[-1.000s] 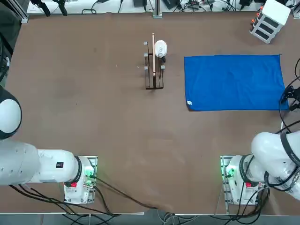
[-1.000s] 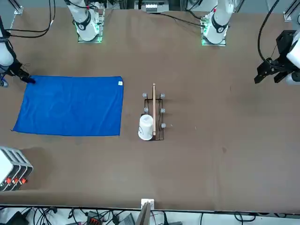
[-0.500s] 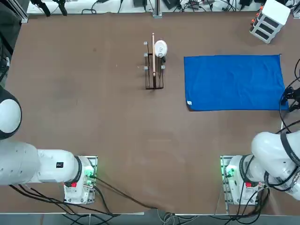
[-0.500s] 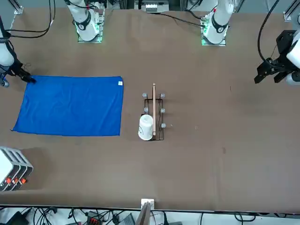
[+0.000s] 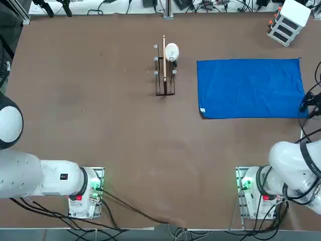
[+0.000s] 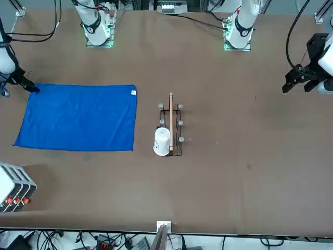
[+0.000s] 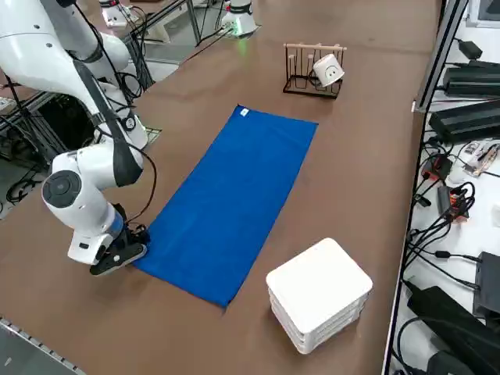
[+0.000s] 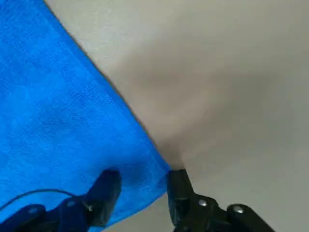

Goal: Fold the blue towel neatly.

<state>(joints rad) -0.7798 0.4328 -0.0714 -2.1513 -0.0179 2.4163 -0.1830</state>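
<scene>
Blue towel [image 5: 250, 89] flat between rack [image 5: 165, 70] (cup-bearing) and white box [image 5: 288, 20]

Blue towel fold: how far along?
Done: nothing folded; the blue towel lies flat on the table. In hand: the right claw is at its near right corner, fingers straddling the corner, gap between them. Left: pinch, lift, fold over, tidy.

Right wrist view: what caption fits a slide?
The right tool straddles a corner of the blue towel, fingers partly apart.
</scene>
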